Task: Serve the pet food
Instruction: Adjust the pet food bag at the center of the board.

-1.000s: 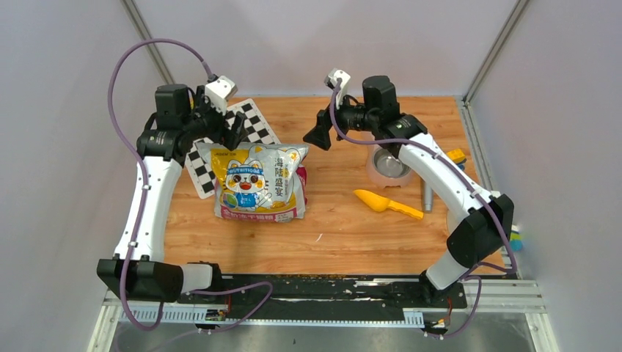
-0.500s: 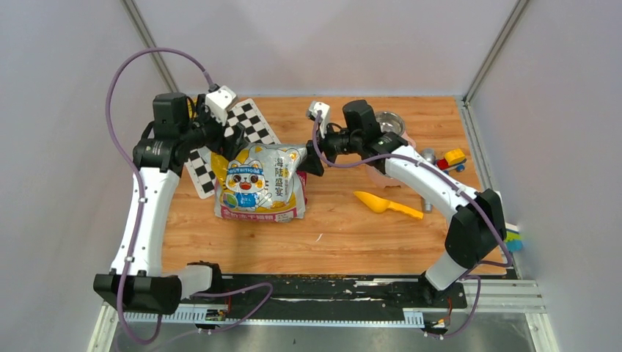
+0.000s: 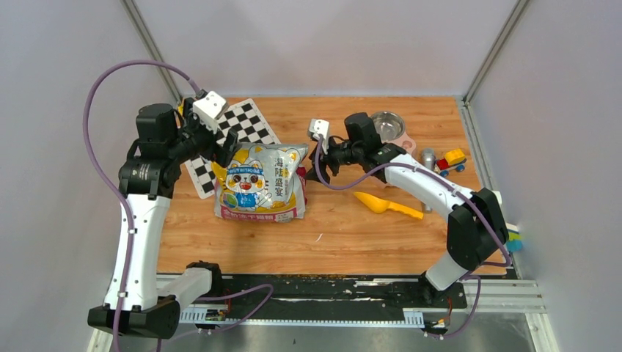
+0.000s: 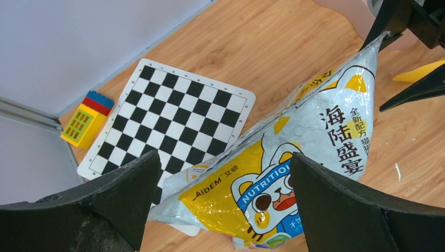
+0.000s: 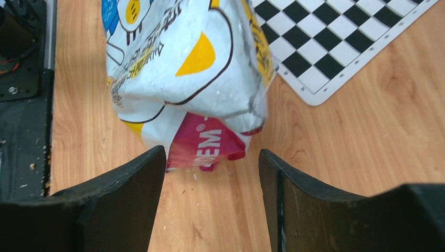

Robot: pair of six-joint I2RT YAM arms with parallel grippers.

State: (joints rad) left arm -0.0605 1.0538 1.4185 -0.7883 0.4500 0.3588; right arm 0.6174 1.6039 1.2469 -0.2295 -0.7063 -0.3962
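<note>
Bag (image 3: 262,183) upright on the left part of the wooden table (image 3: 337,235), and it looks closed from these angles, so the pet food is out of sight, presumably inside that glossy skin. Steel bowl (image 3: 387,126) sits at two o'clock from the bag, bare metal showing inside. Yellow scoop (image 3: 385,203) lies on the wood at three o'clock. Lettering now: "AIDEM" along the yellow patch, a "NUTRITION" banner over the cartoon cat, big characters 海陆盛宴 down the side. Left gripper (image 4: 224,157) is spread wide over the bag's eleven o'clock corner, where it overlaps the chessboard (image 3: 253,125), grasping nothing. Right gripper (image 5: 211,153) is at the two o'clock corner, fingers parted on either side of the bag's end, not clamped. Open wood runs from the bag's six o'clock edge to the black rail (image 3: 345,282). Toy blocks (image 3: 451,158) crowd the table's right edge.
</note>
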